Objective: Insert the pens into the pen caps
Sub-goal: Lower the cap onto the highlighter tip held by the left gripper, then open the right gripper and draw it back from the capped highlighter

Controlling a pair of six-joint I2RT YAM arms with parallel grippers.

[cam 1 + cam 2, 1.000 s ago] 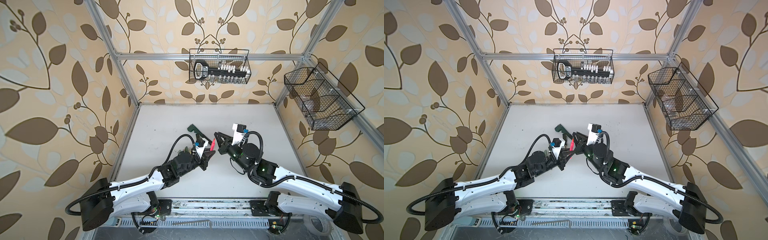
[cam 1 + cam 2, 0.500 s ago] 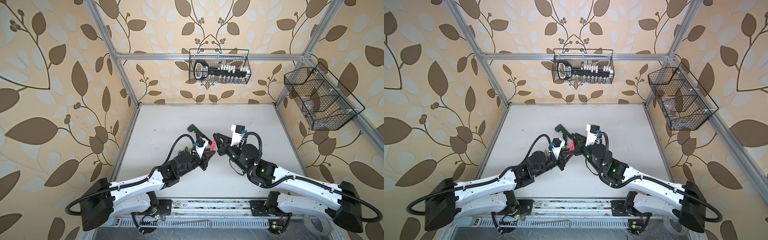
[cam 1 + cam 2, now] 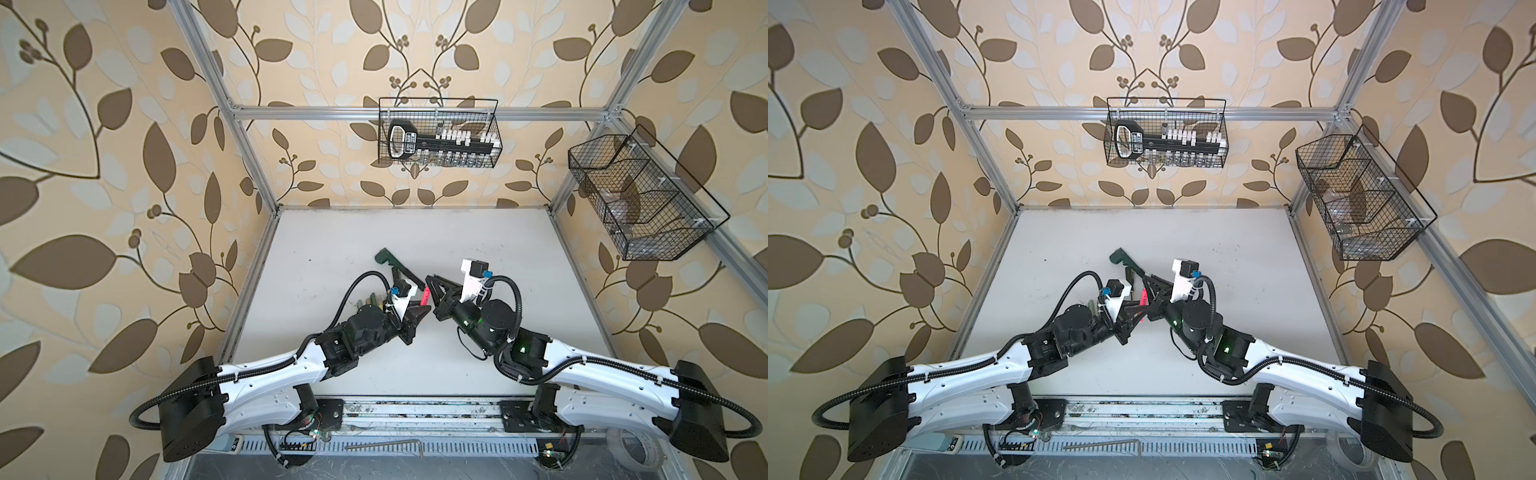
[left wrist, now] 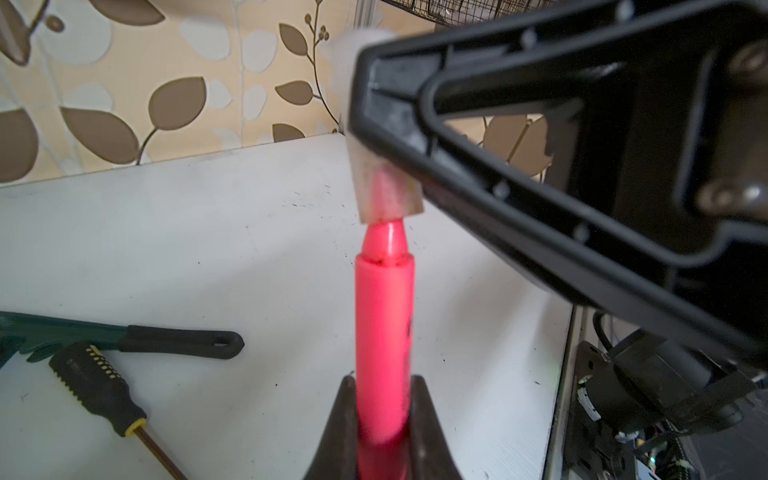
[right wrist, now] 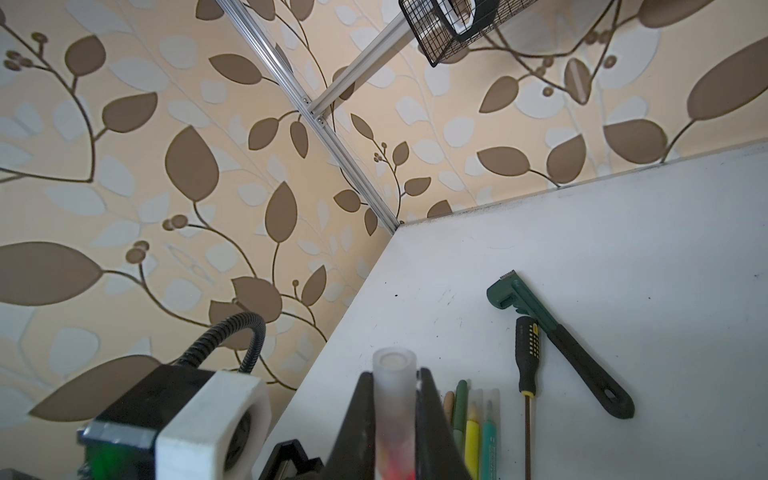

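Right, in both top views my two arms meet over the middle of the white table [image 3: 316, 257]. The left gripper [image 3: 419, 311] is clamped on the neon pink pen [image 3: 424, 298], held clear of the surface. The right gripper [image 3: 433, 287] sits at the pen's far end; what it grips I cannot make out from up here. A dark green wrench [image 3: 384, 258] lies just beyond them, and some other pens [image 3: 371, 298] lie on the table beside the left wrist.

Through the left wrist camera, the jaws are tight on the pink barrel, its tip pointing away. A pale translucent cap [image 4: 388, 195], pinched by the right gripper's black fingers [image 4: 478, 187], sits over the very tip of the pen, with the barrel's shoulder outside it. A screwdriver [image 4: 95, 386] and the wrench lie just beside each other on the table behind.

Through the right wrist camera, the jaws are clamped on that cap, pink showing through its wall. The other pens, four that I can count, lie side by side near the screwdriver.
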